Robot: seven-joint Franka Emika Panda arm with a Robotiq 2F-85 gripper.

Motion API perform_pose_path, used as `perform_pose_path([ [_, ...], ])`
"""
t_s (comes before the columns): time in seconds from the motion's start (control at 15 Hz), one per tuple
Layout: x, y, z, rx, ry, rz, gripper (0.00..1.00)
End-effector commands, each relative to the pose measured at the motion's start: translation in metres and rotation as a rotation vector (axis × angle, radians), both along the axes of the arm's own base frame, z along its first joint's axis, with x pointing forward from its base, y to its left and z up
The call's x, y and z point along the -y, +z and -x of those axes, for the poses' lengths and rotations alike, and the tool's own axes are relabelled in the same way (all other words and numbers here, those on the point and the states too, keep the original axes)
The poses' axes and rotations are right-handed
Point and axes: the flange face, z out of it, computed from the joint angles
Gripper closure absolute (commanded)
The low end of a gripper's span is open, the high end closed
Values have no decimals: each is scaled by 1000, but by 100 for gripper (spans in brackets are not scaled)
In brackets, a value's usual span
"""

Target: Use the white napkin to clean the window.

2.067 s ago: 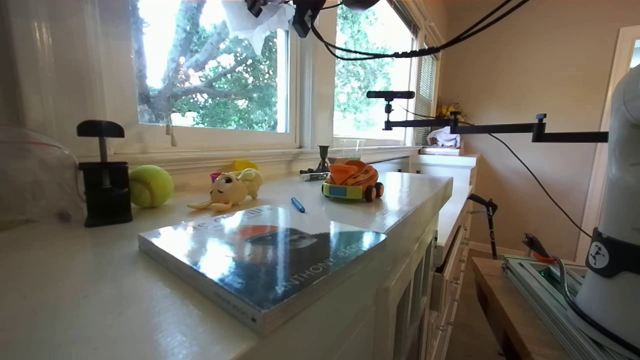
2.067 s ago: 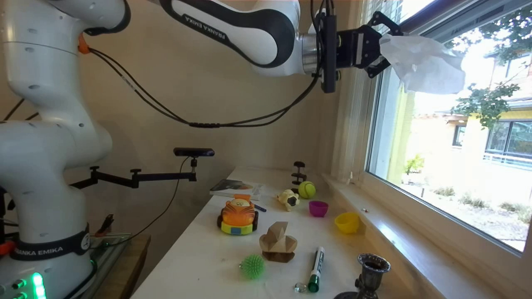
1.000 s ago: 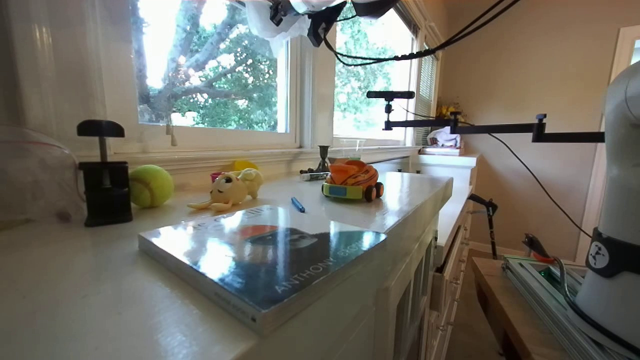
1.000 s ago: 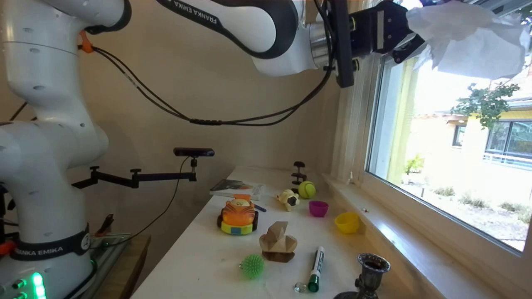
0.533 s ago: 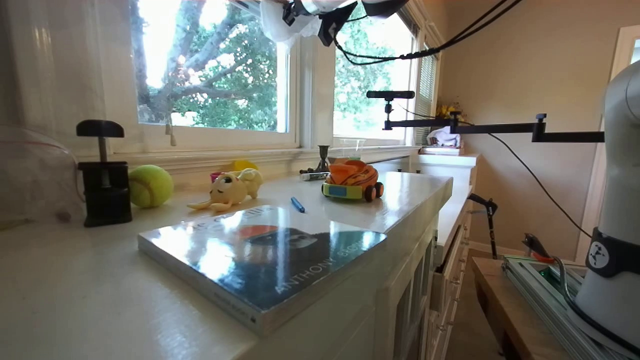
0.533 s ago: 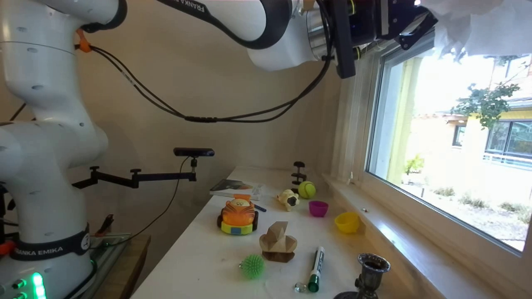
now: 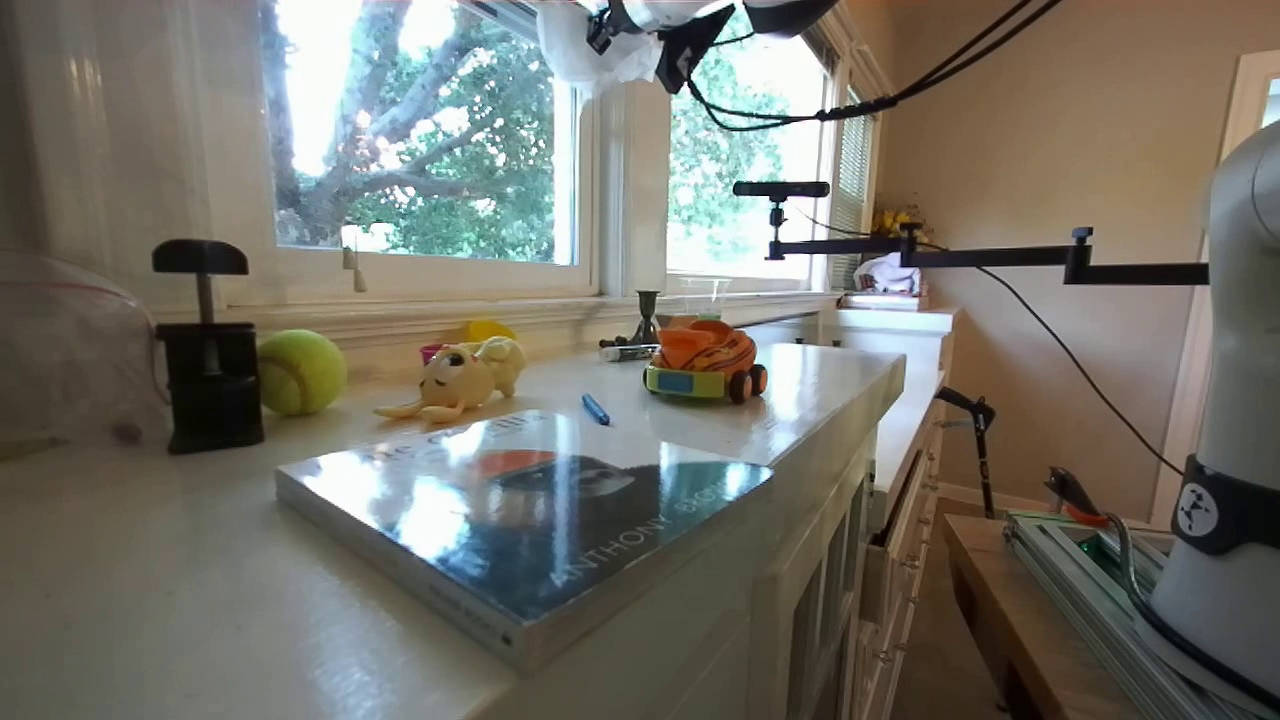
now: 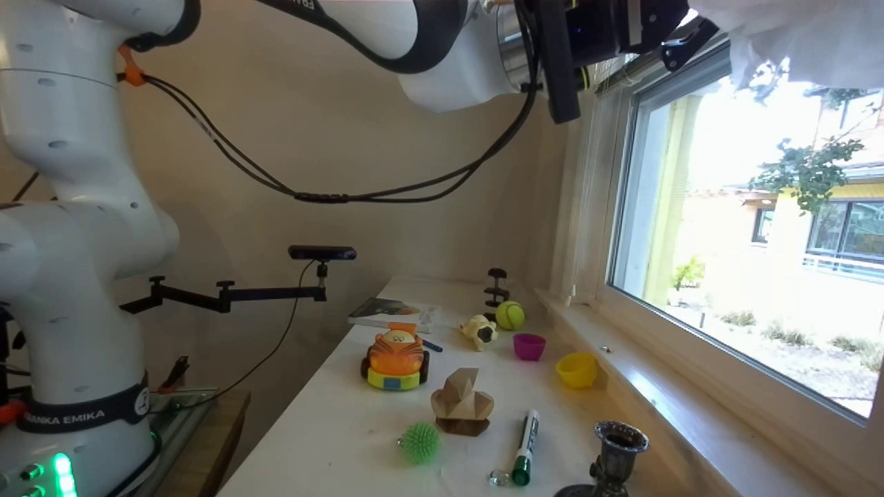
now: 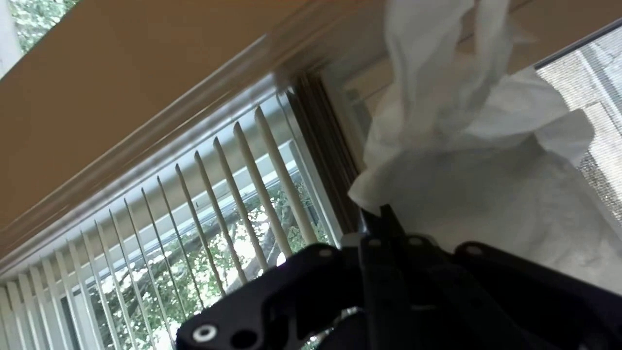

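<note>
White napkin (image 9: 486, 194) in the clenched tool (image 9: 379, 219), mostly beyond it

We saw daylight enter through the window (image 7: 430, 150), which burnt out to white in patches in both exterior views, while the wall (image 8: 359, 131) lay dim. We noted hard glare on the book (image 7: 530, 520) and a bright reflection on the sill (image 8: 652, 386). In the wrist view we found the gripper (image 9: 377, 218) nearly black and the upper folds of the white napkin (image 9: 471, 184) blurred.

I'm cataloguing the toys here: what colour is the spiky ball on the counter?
Light green; the spiky ball shows best in an exterior view.
</note>
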Motion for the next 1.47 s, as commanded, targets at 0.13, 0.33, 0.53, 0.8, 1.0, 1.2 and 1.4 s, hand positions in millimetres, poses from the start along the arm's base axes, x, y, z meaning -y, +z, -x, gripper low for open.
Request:
perform_pose_path([
  [0.13,2,-11,7,-7,16,6,100],
  [0.33,8,-16,7,-20,34,7,100],
  [0.53,13,-20,7,-15,60,0,100],
  [0.8,-8,-17,-19,-9,86,-18,100],
  [1.0,-22,-21,-37,-13,117,-13,100],
  [1.2,-33,-29,-58,-20,144,-14,100],
  [1.4,-38,-34,-70,-22,162,-21,100],
])
